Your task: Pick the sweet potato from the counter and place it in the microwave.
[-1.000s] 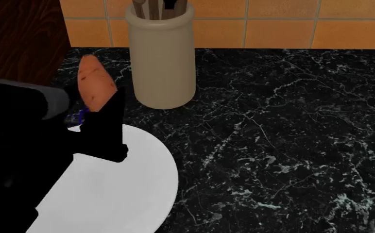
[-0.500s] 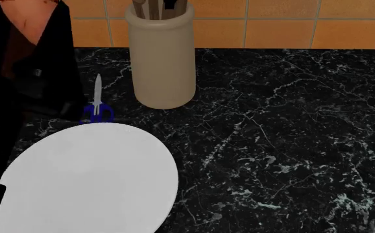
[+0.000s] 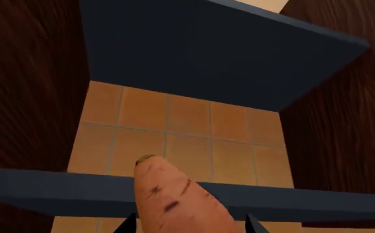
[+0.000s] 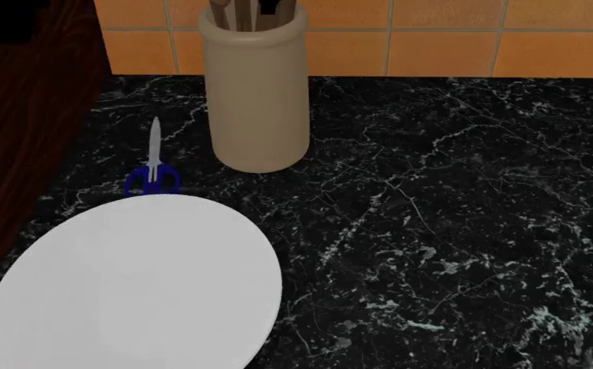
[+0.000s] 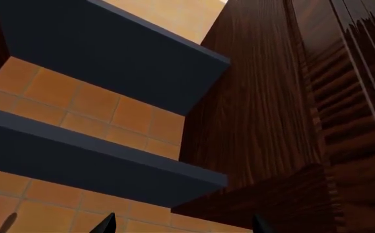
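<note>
At the bottom centre of the left wrist view, the sweet potato [image 3: 174,201] juts up between the left gripper [image 3: 191,224], whose two dark fingertips [image 3: 253,224] press in on either side of it, holding it fast. Its dark tip points at an orange tiled wall [image 3: 181,136]. Two dark blue shelves [image 3: 200,48] cross that wall, one above the tuber and one level with it, flanked by dark wood panels [image 3: 25,97].

Across the head view, the counter [image 4: 440,231] fills most of the frame, with no sweet potato on it. A white plate [image 4: 133,284] lies at lower left, blue-handled scissors [image 4: 153,171] just beyond its far edge, and a beige utensil crock [image 4: 256,92] stands at upper centre against the tiles.

Along the bottom edge of the right wrist view, only two dark fingertips [image 5: 103,224] of the right gripper [image 5: 182,225] show, set wide apart with nothing between them. Blue shelves [image 5: 103,43] and wood cabinetry [image 5: 284,121] rise beyond.
</note>
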Motion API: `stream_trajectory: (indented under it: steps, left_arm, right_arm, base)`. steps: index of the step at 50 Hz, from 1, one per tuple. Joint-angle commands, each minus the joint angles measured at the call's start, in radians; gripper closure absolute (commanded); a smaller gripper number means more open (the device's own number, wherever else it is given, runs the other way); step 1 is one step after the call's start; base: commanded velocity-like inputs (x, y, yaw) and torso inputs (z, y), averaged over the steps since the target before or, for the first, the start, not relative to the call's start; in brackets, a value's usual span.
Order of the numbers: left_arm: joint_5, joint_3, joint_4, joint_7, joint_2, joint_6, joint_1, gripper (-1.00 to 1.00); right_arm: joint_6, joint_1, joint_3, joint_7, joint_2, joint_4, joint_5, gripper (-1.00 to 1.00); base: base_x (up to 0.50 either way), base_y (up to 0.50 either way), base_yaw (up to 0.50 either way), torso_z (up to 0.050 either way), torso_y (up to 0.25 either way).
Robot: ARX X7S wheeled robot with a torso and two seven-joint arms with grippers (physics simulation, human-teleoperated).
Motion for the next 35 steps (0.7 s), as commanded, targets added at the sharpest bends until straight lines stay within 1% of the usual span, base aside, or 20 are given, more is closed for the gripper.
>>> stream_trajectory:
  steps: [1,4,11,17,23,27,35]
  left_arm:
    - [-0.067,-0.024,-0.07,-0.048,0.02,-0.074,-0.184,1.0]
    - [-0.088,-0.043,-0.093,-0.063,0.031,-0.089,-0.233,1.0]
    - [-0.134,-0.068,-0.159,-0.107,0.071,-0.129,-0.332,1.0]
    - [-0.163,-0.082,-0.24,-0.127,0.103,-0.159,-0.424,1.0]
    - [-0.158,-0.075,-0.298,-0.121,0.121,-0.164,-0.488,1.0]
    - [-0.15,-0.064,-0.351,-0.11,0.14,-0.169,-0.555,1.0]
    - [-0.138,-0.059,-0.464,-0.098,0.176,-0.167,-0.658,1.0]
  right_arm:
    - [-0.008,0.0,-0.006,-0.003,-0.004,0.0,-0.003,-1.0]
    - [-0.016,0.0,-0.006,-0.018,-0.022,0.0,-0.006,-1.0]
    - [-0.004,0.0,-0.014,0.009,0.013,0.0,-0.006,-1.0]
    - [-0.01,0.0,-0.013,-0.002,0.001,0.0,-0.007,-1.0]
    - [-0.016,0.0,-0.012,-0.013,-0.01,0.0,-0.007,-1.0]
    - [-0.008,0.0,-0.017,0.016,0.022,0.0,-0.004,-1.0]
    - [-0.008,0.0,-0.014,0.024,0.034,0.0,0.0,-1.0]
  base:
    - [0.0,0.0,0.0,0.0,0.0]
    - [0.0,0.0,0.0,0.0,0.0]
    - [0.0,0.0,0.0,0.0,0.0]
    - [0.0,0.0,0.0,0.0,0.0]
    - [0.0,0.0,0.0,0.0,0.002]
    - [0.0,0.0,0.0,0.0,0.0]
    - [0.0,0.0,0.0,0.0,0.0]
